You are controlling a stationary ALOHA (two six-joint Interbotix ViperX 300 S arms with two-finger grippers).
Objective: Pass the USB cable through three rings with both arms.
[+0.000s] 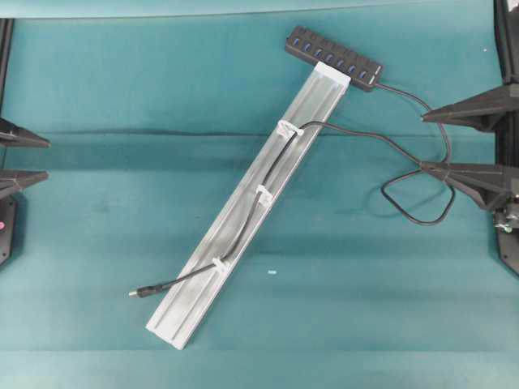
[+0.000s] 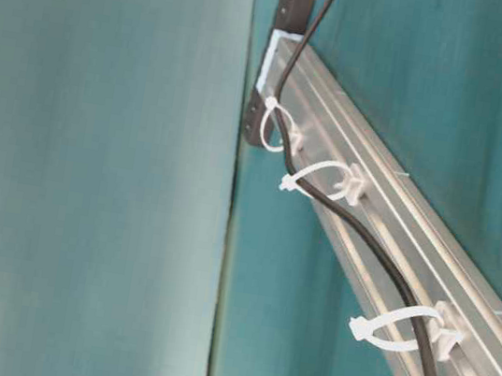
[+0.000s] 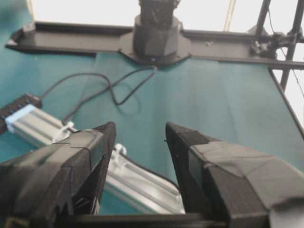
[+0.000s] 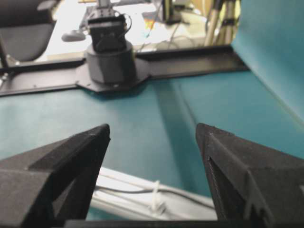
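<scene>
Both pincers, left (image 1: 47, 158) and right (image 1: 422, 142), gape empty at table edges, clear of the threaded USB cable (image 1: 243, 235).

Covering the whole overhead frame, a teal cloth table surface (image 1: 97, 243), creasing in faint horizontal folds across the middle. Rising along the right of the right wrist frame, a teal backdrop panel (image 4: 270, 52). Glaring white along the top of the left wrist frame, a bright overexposed background (image 3: 80, 10). Showing at the upper left of the right wrist frame, a dark chair (image 4: 23, 28), and at the upper right, tripod legs (image 4: 216, 21), blurring.
</scene>
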